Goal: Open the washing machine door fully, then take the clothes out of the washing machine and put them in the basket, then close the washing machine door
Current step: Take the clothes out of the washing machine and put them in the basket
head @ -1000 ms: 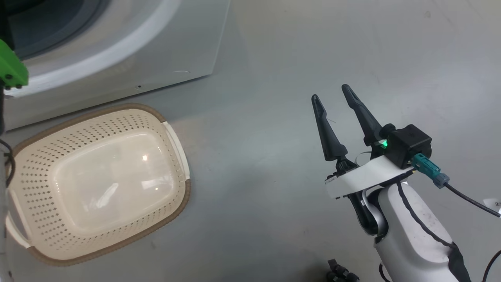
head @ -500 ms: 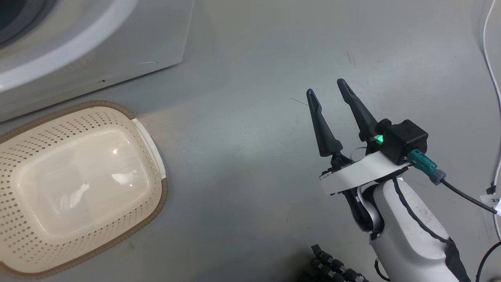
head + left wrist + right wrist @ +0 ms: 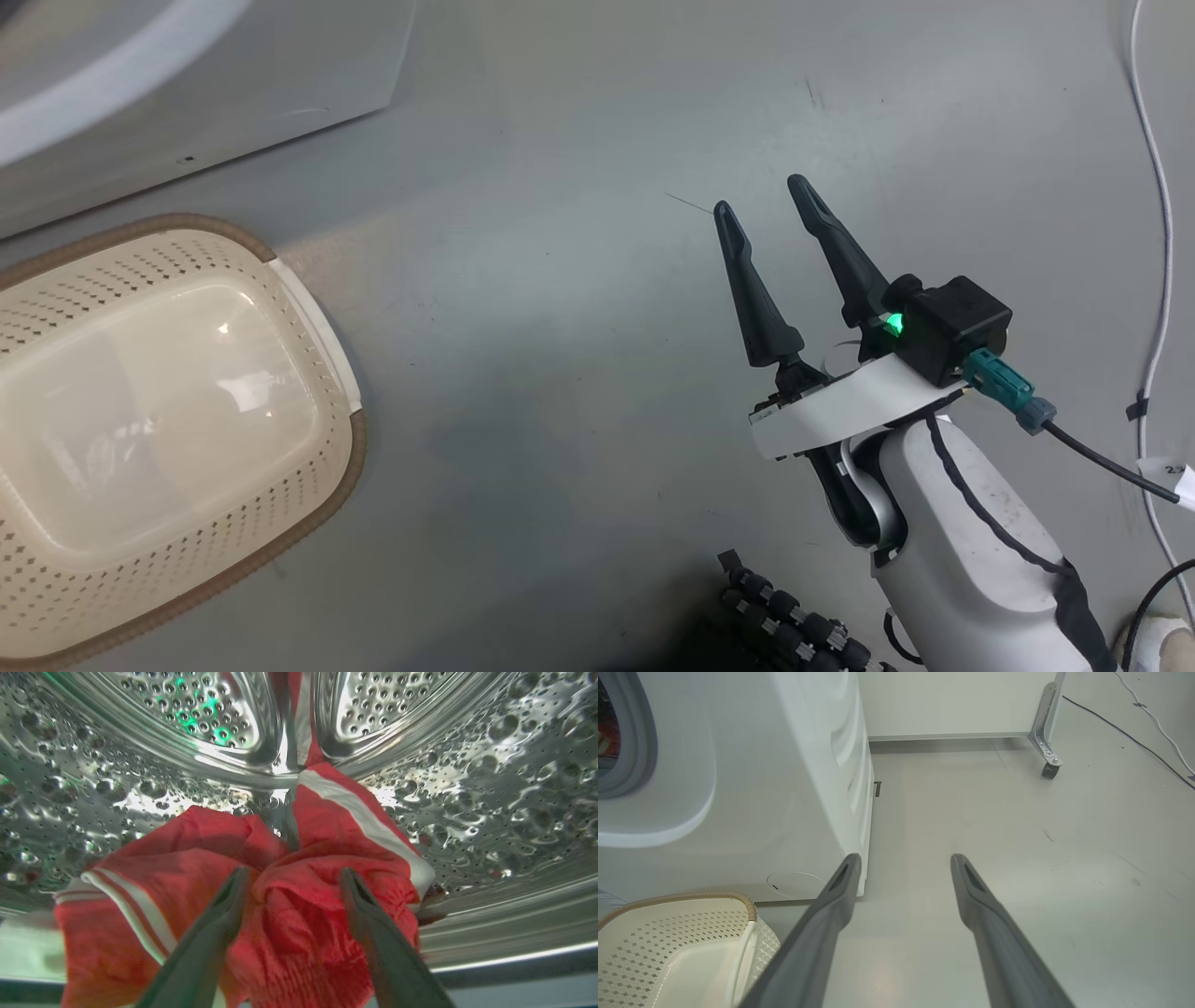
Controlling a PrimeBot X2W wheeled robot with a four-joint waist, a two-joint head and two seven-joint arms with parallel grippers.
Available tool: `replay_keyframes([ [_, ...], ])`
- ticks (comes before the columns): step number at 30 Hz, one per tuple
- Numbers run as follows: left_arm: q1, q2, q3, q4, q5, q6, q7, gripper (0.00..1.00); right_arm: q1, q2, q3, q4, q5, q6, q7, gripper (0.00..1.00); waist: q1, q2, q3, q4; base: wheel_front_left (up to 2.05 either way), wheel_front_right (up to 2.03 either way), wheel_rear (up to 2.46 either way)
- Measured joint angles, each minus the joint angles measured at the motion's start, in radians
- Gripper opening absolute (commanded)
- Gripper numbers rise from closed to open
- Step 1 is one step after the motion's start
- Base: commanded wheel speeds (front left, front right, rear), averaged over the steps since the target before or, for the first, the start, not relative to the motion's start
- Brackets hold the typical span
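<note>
I have the left gripper (image 3: 294,872) inside the drum (image 3: 490,788), jaws spread wide astride a raised fold of the red clothes (image 3: 187,858) bunched on the drum's bottom, which I judge is the set-up for a pinch, nothing grasped yet. The right gripper (image 3: 761,196) hangs released and empty over bare floor (image 3: 560,373), well apart from the basket (image 3: 358,457), I think to stay out of the way. The basket stands empty just before the washer (image 3: 784,788) with open floor beside it, and the drum's lip under the clothes looks like the edge to clear coming out.
</note>
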Motion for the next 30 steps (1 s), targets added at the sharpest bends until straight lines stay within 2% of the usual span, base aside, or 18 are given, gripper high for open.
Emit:
replay_keyframes([
  [8,-0.016,-0.002,-0.004,0.086,-0.005,0.000,0.068,1.00,-0.006,0.002,0.003,-0.003,0.014,-0.010,0.000,1.00,-0.0001,0.0000,0.027,-0.009,0.00,0.00,0.00],
  [9,-0.020,-0.003,-0.003,0.090,-0.010,0.000,0.075,0.89,-0.007,0.001,0.003,-0.003,0.015,-0.010,0.000,1.00,0.0000,0.0000,0.027,-0.009,0.00,0.00,0.00],
  [10,-0.031,-0.006,-0.005,0.099,-0.015,-0.001,0.084,0.22,-0.011,0.002,0.003,-0.003,0.015,-0.010,0.000,1.00,-0.0001,0.0000,0.028,-0.008,0.00,0.00,0.00],
  [11,-0.037,-0.006,-0.007,0.105,-0.015,-0.002,0.091,0.00,-0.016,0.002,0.002,-0.003,0.015,-0.011,0.000,1.00,0.0000,0.0000,0.028,-0.008,0.00,0.00,0.00],
  [20,-0.064,-0.009,-0.030,0.123,-0.013,-0.019,0.107,0.00,-0.023,0.002,-0.003,-0.002,0.015,-0.020,0.000,1.00,-0.0001,0.0000,0.028,0.001,0.00,0.00,0.00],
  [30,-0.064,-0.039,-0.060,0.134,-0.004,-0.052,0.014,0.00,-0.027,0.001,-0.022,0.007,-0.017,-0.029,0.000,1.00,0.0000,0.0000,0.005,0.030,0.00,0.00,0.00],
])
